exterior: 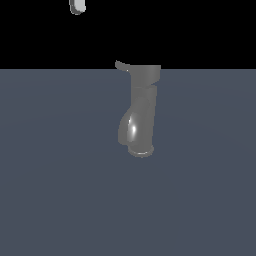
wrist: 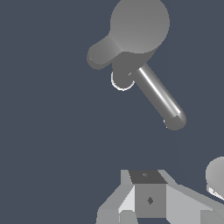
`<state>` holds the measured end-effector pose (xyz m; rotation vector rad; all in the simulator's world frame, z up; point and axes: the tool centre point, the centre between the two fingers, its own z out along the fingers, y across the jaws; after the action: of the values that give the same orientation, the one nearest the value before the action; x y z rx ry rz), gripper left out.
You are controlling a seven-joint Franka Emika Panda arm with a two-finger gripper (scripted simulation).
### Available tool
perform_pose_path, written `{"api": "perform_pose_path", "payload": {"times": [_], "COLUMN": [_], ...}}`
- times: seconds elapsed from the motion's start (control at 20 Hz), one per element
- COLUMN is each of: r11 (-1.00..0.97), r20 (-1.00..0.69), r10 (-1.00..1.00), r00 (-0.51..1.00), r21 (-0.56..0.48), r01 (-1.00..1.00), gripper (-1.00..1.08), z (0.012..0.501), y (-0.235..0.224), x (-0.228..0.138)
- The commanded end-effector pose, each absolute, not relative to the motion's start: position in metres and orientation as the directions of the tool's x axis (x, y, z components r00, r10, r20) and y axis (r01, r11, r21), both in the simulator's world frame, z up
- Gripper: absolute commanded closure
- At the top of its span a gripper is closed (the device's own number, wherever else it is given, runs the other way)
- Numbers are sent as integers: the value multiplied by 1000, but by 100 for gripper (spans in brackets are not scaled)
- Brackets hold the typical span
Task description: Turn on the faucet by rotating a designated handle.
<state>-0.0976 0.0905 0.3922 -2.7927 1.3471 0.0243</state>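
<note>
The faucet (exterior: 141, 112) stands upright on the grey table (exterior: 50, 190), roughly at the middle of the visible surface, its body running down to a ringed rim (exterior: 141, 150) and its spout bulging out from the side. The handle (exterior: 122, 66), a thin, slightly upcurved lever, projects sideways from the cylindrical cap (exterior: 146, 74) toward the exterior view's left. In the wrist view I look down on the round cap (wrist: 140, 26), with the spout (wrist: 159, 97) running out from under it as a slim glossy rod and the handle (wrist: 103, 53) leaving as a short stub. My fingers (exterior: 77, 6) appear only as a pale tip at the top edge of the exterior view, high above the table and well apart from the handle; only the base of my hand shows in the wrist view, so I cannot tell whether they are open or closed. I judge the task barely begun: no contact is made, and approaching, engaging and rotating the handle all remain.
</note>
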Motion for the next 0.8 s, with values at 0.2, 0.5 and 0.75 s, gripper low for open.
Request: {"api": "perform_pose_path", "payload": {"times": [0.2, 0.5, 0.75], "r11": [-496, -370, -256], "r20": [-30, -27, -22], "r10": [-867, -928, -966], "r00": [497, 370, 257], "r21": [-25, -20, -15], "r01": [-868, -929, -966], "gripper": [108, 108, 108], "z": [376, 360, 347], "y": [88, 82, 72], "x": [-66, -38, -14]}}
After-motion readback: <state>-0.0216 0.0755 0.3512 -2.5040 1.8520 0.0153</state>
